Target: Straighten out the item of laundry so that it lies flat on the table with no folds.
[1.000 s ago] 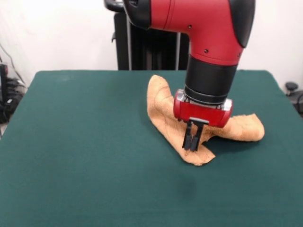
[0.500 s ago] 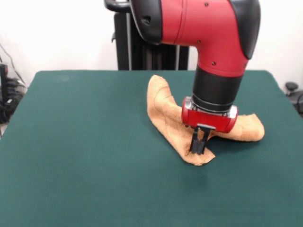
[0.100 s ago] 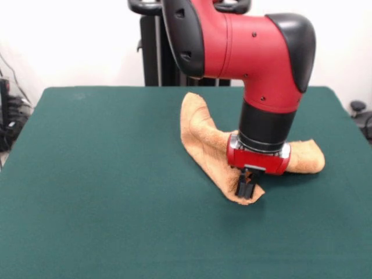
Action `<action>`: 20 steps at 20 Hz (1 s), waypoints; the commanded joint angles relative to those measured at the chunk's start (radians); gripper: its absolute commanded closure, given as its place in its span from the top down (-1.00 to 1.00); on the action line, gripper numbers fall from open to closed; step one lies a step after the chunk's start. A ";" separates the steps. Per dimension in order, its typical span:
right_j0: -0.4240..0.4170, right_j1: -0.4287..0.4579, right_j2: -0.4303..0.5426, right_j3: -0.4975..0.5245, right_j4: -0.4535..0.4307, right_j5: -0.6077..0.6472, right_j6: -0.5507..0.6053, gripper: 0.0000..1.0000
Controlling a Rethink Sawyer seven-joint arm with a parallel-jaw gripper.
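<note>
The item of laundry (image 3: 203, 136), a tan-orange terry towel, lies crumpled on the green table (image 3: 99, 174), right of centre. One end stands up in a fold toward the back, another lobe (image 3: 305, 158) stretches right, and a corner (image 3: 235, 196) points toward the near side. The red and black arm comes down over the towel's middle. My gripper (image 3: 246, 190) points straight down, with its dark tips on that near corner. The arm's wrist hides the towel's centre.
The robot's black pedestal (image 3: 168, 64) stands behind the table's back edge. Cables and dark gear (image 3: 9, 116) sit off the left edge, and a dark object (image 3: 360, 113) lies off the right edge.
The arm has moved down and slightly right, bringing the gripper tips from just above the towel's near corner down onto it. The towel keeps its shape.
</note>
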 commanded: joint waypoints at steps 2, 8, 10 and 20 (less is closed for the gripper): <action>0.037 0.078 0.069 0.019 -0.019 -0.051 0.063 -1.00; 0.053 0.081 0.045 0.012 -0.024 -0.082 0.080 1.00; 0.050 0.080 0.048 0.013 -0.024 -0.082 0.075 1.00; 0.044 0.080 0.054 0.016 -0.016 -0.077 0.066 1.00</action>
